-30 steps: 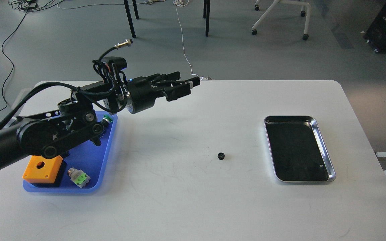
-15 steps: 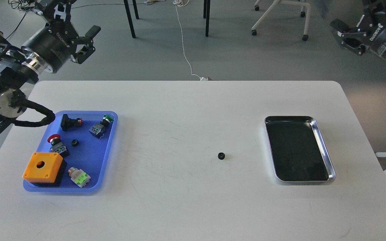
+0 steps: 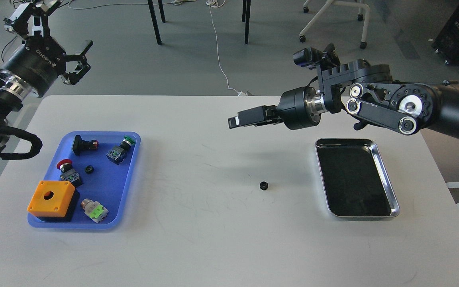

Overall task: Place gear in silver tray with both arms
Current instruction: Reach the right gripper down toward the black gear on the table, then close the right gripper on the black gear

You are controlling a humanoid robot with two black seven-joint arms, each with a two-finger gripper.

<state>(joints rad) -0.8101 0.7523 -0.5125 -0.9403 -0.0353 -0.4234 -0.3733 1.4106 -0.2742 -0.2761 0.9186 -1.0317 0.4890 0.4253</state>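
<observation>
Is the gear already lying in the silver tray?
No, the gear lies on the white table, left of the empty silver tray.

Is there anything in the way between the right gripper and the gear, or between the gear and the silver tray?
Nothing visible. The gear lies alone on bare table, with the right gripper above and behind it. The stretch of table from the gear to the silver tray holds nothing either.

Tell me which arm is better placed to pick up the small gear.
Probably the right: its end effector reaches over the table near the gear. The left end effector is beyond the table's far left corner.
</observation>
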